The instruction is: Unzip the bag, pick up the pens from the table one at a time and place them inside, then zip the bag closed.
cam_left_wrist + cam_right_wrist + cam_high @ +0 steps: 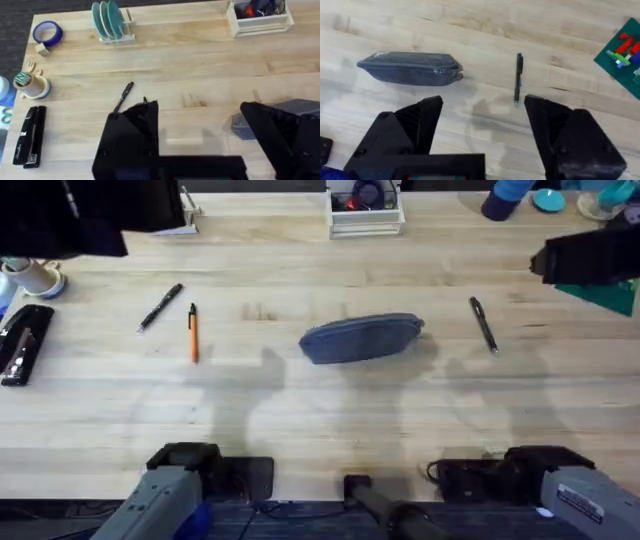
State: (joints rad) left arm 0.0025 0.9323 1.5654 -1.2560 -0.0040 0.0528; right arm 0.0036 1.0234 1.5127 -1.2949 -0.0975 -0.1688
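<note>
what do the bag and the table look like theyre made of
Bag: apparently soft matte grey-blue fabric, judging by its slumped, creased sides, with a zipper along the top. Table: looks like light wood planks, with visible grain and seams and a dull sheen.

Probably a lab: cluttered plank table (330, 410).

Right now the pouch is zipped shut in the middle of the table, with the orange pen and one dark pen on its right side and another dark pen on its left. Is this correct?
Not quite: the sides are swapped. In the overhead view the orange pen and one dark pen lie left of the zipped pouch, and the other dark pen lies to its right, all on the table.
</note>
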